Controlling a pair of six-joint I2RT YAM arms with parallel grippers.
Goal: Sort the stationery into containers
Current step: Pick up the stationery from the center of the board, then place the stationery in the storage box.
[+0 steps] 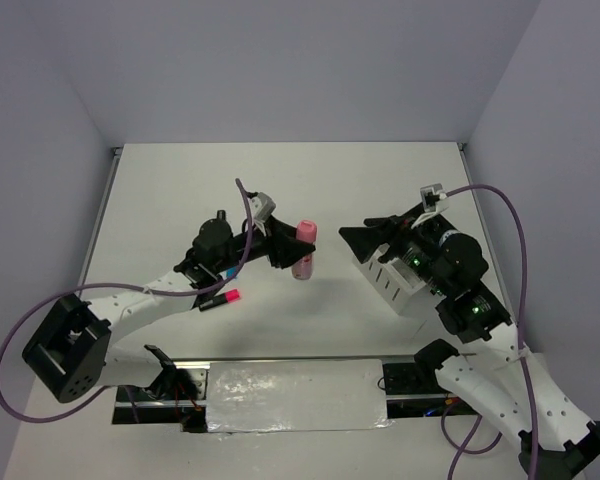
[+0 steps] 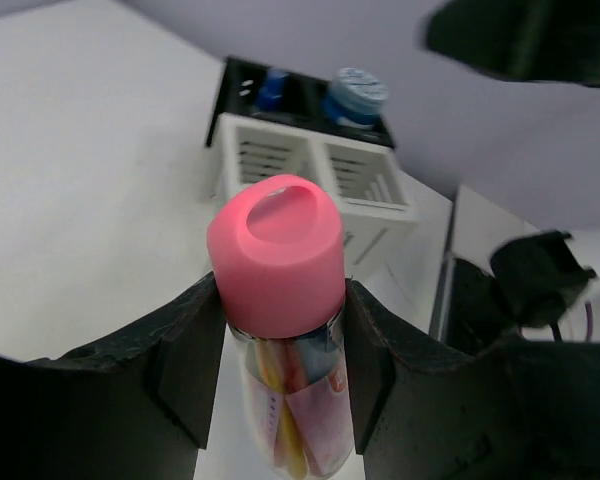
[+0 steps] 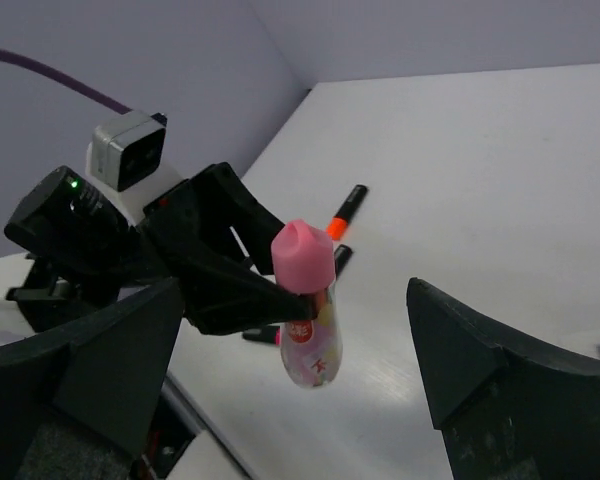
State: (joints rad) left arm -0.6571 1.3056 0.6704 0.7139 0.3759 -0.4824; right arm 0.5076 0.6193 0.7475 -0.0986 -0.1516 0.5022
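My left gripper (image 1: 296, 251) is shut on the pink-capped tube (image 1: 303, 249), holding it upright in the air just below its pink cap (image 2: 277, 250). The tube also shows in the right wrist view (image 3: 308, 325). The white organizer (image 1: 391, 283) stands to the right, under my right arm; a blue round tub and a slim blue stick sit in its black compartment. My right gripper (image 1: 369, 238) is open and empty, facing the tube from the right, apart from it. A pink highlighter (image 1: 221, 298) lies on the table under my left arm. An orange highlighter (image 3: 345, 208) lies further off.
The organizer's two white slotted compartments (image 2: 310, 170) face the left wrist camera. A dark highlighter (image 3: 340, 258) lies next to the orange one. A silver plate (image 1: 295, 395) covers the near edge between the arm bases. A purple cable (image 1: 242, 205) loops above the left wrist.
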